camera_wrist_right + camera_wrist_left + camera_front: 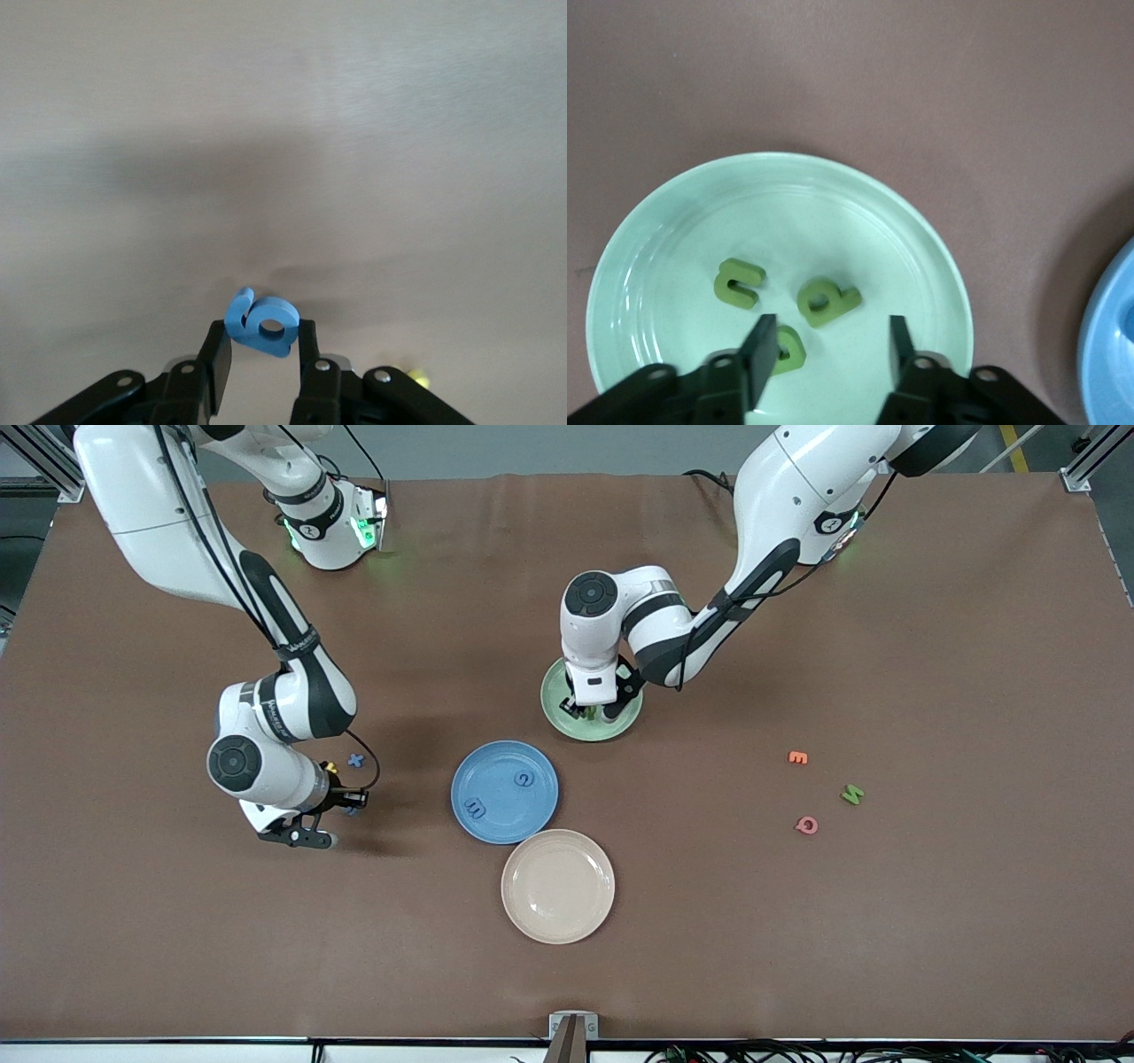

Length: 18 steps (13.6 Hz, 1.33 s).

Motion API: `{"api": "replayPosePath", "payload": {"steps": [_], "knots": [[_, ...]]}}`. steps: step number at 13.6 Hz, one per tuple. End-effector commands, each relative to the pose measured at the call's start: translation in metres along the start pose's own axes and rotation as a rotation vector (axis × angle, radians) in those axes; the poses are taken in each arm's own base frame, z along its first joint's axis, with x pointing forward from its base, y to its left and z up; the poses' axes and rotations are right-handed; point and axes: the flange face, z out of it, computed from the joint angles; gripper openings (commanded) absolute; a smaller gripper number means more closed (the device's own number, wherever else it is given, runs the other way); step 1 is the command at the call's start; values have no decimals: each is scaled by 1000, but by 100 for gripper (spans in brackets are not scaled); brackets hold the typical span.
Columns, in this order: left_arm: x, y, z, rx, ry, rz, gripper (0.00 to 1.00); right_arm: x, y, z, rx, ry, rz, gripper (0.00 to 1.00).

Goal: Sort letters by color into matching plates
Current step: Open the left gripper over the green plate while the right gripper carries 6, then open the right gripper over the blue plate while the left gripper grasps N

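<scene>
Three green letters [819, 303] lie under our parted left gripper [833, 345]; our right gripper [263, 352] pinches a blue letter [263, 323].

My front camera sits high at the table [930, 957] edge, facing both bases. The left wrist camera looks straight down, close, onto the green plate [673, 239] — the same green plate [551, 707] shows mid-table in front. The right wrist camera looks close at bare table [283, 133].
</scene>
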Motion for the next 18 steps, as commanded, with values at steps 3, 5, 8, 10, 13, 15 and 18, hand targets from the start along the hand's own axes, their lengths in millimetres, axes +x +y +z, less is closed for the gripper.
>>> {"api": "replayPosePath", "payload": {"steps": [3, 5, 8, 10, 13, 15, 18], "knots": [[46, 25, -36, -2, 81, -37, 100, -30, -105, -35, 67, 9, 130, 1], [100, 29, -55, -9, 107, -29, 100, -50, -146, -38, 85, 12, 176, 0], [184, 27, -61, -1, 114, 19, 100, -72, -181, -36, 88, 12, 216, 0], [247, 17, -59, 19, 114, 72, 100, -83, -195, -35, 89, 11, 228, 0], [327, -7, -55, 43, 104, 65, 100, -90, -205, -31, 89, 9, 242, 0], [373, -26, -50, 56, 97, 6, 100, -92, -207, -30, 88, 7, 239, 0], [423, -54, -48, 69, 94, -81, 100, -90, -207, -31, 90, 13, 235, 83]]}}
